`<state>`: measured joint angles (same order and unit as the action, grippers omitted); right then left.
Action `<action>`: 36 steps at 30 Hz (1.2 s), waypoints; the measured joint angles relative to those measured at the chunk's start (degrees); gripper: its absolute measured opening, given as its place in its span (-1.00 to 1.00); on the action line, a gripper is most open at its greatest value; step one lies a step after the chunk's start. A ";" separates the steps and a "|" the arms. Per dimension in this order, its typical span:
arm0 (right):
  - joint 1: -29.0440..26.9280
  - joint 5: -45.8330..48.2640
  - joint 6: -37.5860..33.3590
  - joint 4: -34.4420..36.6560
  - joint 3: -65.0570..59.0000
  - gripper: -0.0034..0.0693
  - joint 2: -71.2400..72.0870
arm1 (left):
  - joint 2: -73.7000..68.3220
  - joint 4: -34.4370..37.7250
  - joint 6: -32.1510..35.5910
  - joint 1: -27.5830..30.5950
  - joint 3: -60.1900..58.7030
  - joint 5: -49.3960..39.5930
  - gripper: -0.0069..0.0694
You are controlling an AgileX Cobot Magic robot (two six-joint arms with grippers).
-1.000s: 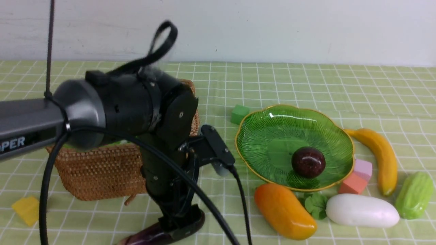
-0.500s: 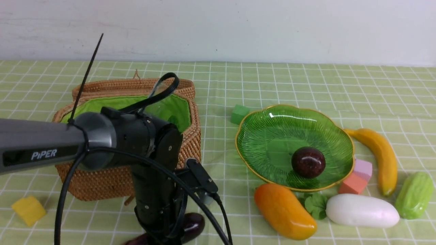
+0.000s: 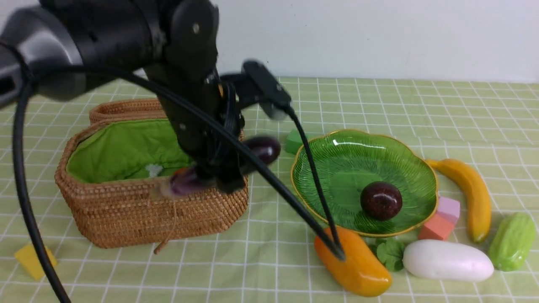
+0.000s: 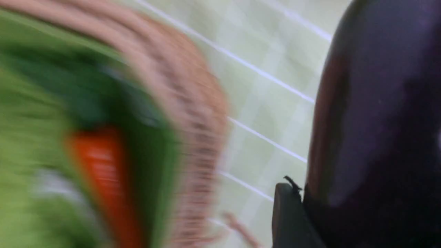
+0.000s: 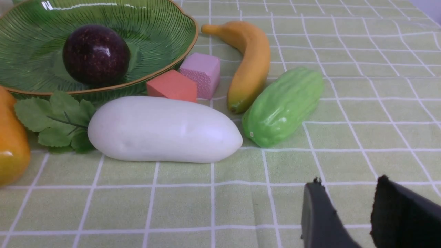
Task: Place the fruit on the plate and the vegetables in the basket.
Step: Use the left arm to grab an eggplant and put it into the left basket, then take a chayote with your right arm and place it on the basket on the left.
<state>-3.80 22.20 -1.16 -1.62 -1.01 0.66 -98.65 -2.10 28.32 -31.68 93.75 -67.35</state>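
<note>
While gripping the eggplant [image 3: 263, 149] above the basket [image 3: 126, 210] rim, the left gripper [image 3: 219, 172] is moving; the right gripper [image 5: 351, 213] is sitting empty, jaws apart.

A light-green cloth with a grid of white lines [image 3: 379, 101] spread over the table, a small green foam cube [image 3: 295, 141] set on it, a pink foam cube [image 5: 201, 73] touching an orange-red foam cube [image 5: 171, 86], a yellow foam cube [image 3: 31, 261] placed well apart, a plain white wall [image 3: 379, 38] seen behind
</note>
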 joint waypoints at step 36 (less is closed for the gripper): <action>0.00 0.00 0.00 0.00 0.00 -0.24 0.00 | -1.13 6.84 -15.02 18.15 2.79 -3.01 0.46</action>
<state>-3.80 22.20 -1.16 -1.62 -1.01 0.66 -99.78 4.73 13.30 -13.53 96.54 -70.36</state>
